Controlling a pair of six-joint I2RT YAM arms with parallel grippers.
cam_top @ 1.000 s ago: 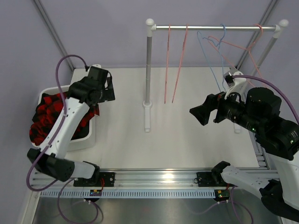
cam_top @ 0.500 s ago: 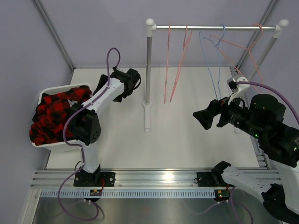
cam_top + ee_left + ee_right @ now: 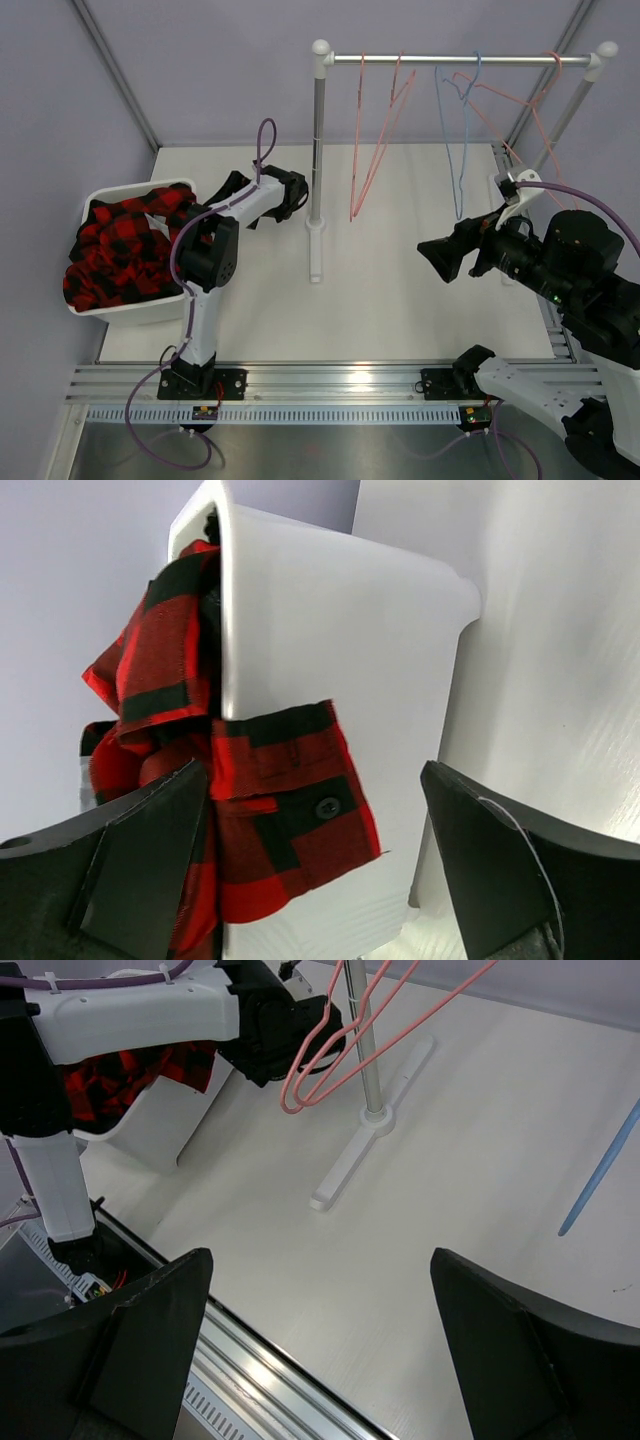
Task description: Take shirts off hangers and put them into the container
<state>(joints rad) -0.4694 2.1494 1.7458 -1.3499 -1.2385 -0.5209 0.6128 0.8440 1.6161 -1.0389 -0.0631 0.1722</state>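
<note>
A red-and-black check shirt [image 3: 120, 255] lies heaped in the white container [image 3: 100, 305] at the table's left. One cuff [image 3: 290, 800] hangs over the container's side wall [image 3: 330, 630]. My left gripper [image 3: 222, 190] is open and empty to the right of the container, facing it, with the cuff showing between its fingers [image 3: 140, 870]. Pink hangers [image 3: 375, 130] and a blue hanger [image 3: 460, 140] hang bare on the rail [image 3: 450, 60], with more pink wire [image 3: 520, 100] at its right end. My right gripper [image 3: 440, 258] is open and empty over the table, below the blue hanger.
The rail stands on a grey post [image 3: 318, 150] with a white foot [image 3: 370, 1150] mid-table, close to my left wrist. A second post rises at the right edge. An aluminium track [image 3: 330, 385] runs along the near edge.
My left arm has swung from over the container to its right side, near the post, and turned to face the tub. The right gripper drifted slightly right. The hangers sway.
</note>
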